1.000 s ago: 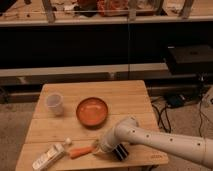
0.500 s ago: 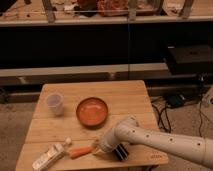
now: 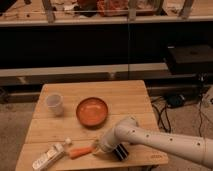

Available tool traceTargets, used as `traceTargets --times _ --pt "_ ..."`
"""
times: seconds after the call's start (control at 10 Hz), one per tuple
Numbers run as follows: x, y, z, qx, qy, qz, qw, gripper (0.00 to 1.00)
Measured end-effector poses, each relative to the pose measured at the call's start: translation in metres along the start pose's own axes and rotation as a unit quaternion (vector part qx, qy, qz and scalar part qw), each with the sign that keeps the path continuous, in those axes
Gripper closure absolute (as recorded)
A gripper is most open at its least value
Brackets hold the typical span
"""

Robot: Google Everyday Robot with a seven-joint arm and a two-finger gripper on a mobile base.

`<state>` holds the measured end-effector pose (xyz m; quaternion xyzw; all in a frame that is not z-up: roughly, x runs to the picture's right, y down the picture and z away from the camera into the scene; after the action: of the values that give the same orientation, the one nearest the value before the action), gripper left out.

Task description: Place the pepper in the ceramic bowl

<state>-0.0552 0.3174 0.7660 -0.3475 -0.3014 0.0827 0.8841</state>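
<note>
The pepper (image 3: 80, 152) is a small orange-red tapered thing lying on the wooden table (image 3: 130, 97) near the front edge, its pale stem (image 3: 67, 141) toward the right. The ceramic bowl (image 3: 92, 111) is round, orange-brown and empty, at the table's middle, behind the pepper. My gripper (image 3: 98, 146) is down at the pepper's right end, at the tip of the white arm (image 3: 160, 142) that comes in from the right. The gripper's body hides where it meets the pepper.
A translucent white plastic cup (image 3: 54, 104) stands left of the bowl. A white bottle with a label (image 3: 48, 157) lies at the front left, next to the pepper. Dark shelving (image 3: 100, 45) runs behind the table. Cables and a black box (image 3: 190, 57) sit at the right.
</note>
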Motion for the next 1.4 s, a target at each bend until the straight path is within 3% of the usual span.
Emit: traceTargets --times 1.2,1.4 --pt "0.0 0.0 -0.001 0.0 0.0 0.0 1.0 1.0" --pt "-0.003 -0.007 -0.011 0.002 0.006 -0.001 1.0 1.0"
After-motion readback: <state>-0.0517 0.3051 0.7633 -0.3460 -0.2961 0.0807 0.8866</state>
